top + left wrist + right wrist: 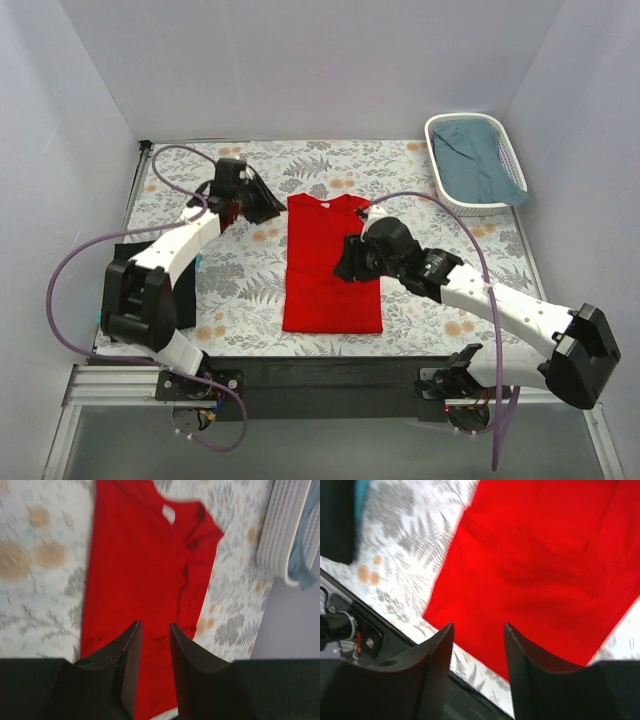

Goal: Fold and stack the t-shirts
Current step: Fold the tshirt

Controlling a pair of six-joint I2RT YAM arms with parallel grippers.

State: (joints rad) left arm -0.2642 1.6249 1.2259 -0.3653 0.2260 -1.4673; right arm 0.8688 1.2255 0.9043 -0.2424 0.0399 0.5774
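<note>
While the floral counter carries the red t-shirt at its centre as a long narrow strip, we see the black t-shirt at the left edge, partly under the left arm. The left hand is narrowly parted and the right hand gapes wider; both are empty. We judge the lengthwise fold done. Next, pinch the hem and fold crosswise toward the collar.

Tabletop: covered in a pale print of grey fern leaves and tan flowers. A white slatted basket sits at the far right corner and overhangs the print's edge. A blue-grey cloth lies crumpled inside it, draped over the near rim. Plain white walls close off three sides. A black strip runs along the near edge, with a metal rail at its left end.
</note>
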